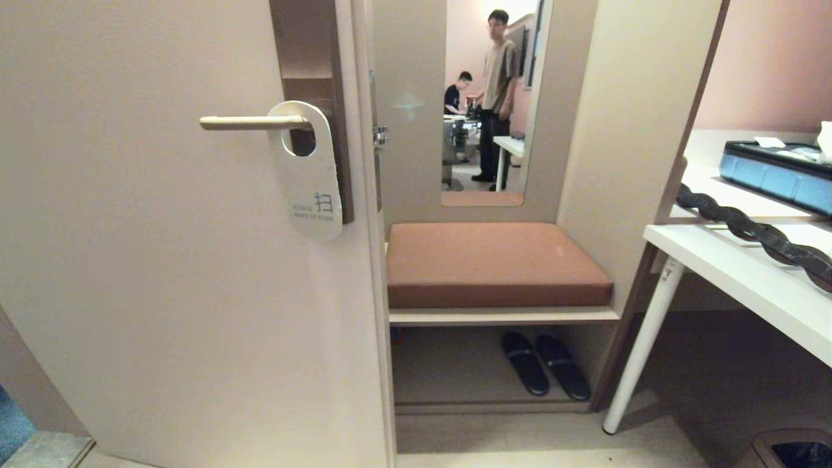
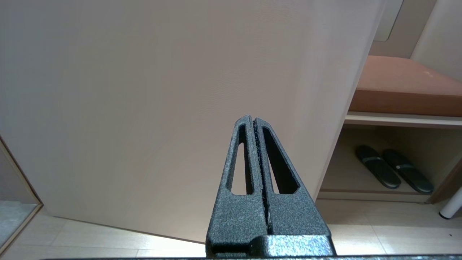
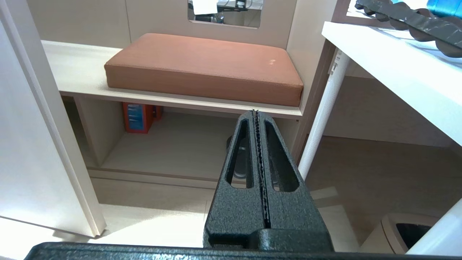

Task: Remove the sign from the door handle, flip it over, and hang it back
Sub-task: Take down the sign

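In the head view the sign (image 1: 311,188) hangs by its round hole from the door handle (image 1: 250,122), white face out, with a blue character and small text near its lower end. The handle is a pale straight lever on a tall brown plate (image 1: 312,65) at the door's right edge. Neither arm shows in the head view. My left gripper (image 2: 252,121) is shut and empty, low down and pointing at the plain door panel (image 2: 180,90). My right gripper (image 3: 256,112) is shut and empty, pointing toward the bench shelf.
Right of the open door stands a bench with a brown cushion (image 1: 491,260), black slippers (image 1: 545,364) beneath it and a mirror (image 1: 491,97) above showing two people. A white table (image 1: 734,273) with a blue tray (image 1: 777,172) stands far right, a bin (image 1: 790,448) by its leg.
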